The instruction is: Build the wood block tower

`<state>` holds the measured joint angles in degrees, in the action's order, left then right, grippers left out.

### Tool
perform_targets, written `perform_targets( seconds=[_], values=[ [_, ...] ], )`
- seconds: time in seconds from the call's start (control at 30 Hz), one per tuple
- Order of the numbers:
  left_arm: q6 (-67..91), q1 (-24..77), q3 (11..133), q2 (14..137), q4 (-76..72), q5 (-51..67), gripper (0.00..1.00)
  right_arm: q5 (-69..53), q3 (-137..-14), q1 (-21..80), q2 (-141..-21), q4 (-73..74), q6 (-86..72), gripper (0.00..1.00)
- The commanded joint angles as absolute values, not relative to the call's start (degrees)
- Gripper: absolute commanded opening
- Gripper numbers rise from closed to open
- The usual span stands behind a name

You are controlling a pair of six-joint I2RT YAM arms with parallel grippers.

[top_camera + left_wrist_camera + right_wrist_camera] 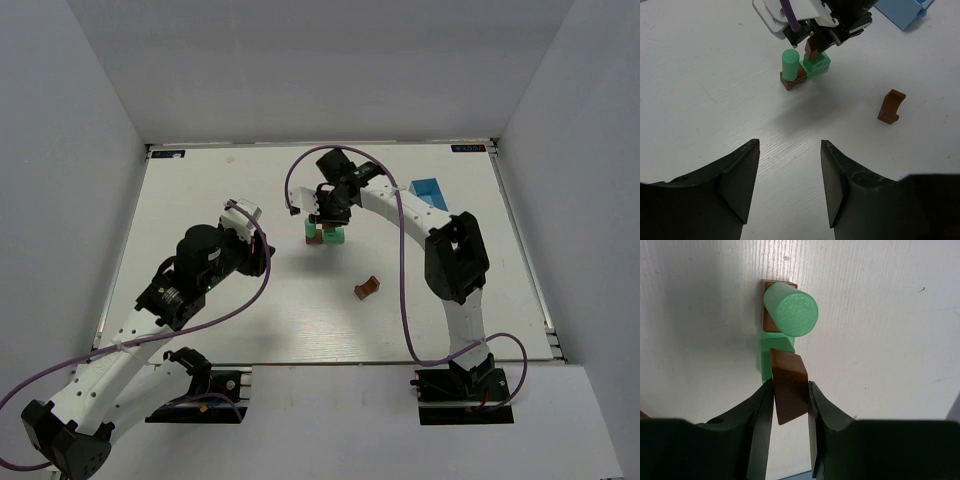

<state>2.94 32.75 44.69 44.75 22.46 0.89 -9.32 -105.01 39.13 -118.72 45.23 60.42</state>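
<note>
Tabletop (320, 325): right gripper (790, 399) holds brown block (787, 374).

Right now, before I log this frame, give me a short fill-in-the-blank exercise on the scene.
1. The right gripper is shut on a small block that is ____ in colour.
2. The ____ cylinder stands upright on a brown base block.
3. The left gripper is ____ and holds nothing.
Missing words: brown; green; open.
</note>
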Motion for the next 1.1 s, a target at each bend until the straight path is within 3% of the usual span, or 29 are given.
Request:
perform_targets(
  seconds=[0.0,1.07],
  values=[
    [2.72,32.87,44.74,43.95,22.68,0.62,0.62,-9.58,-107.49,39.46,-119.27,45.79,60.03,0.00],
    [2.72,32.87,44.74,43.95,22.68,0.62,0.62,-10.81,-108.54,40.08,-120.94,47.11,60.03,0.00]
  ],
)
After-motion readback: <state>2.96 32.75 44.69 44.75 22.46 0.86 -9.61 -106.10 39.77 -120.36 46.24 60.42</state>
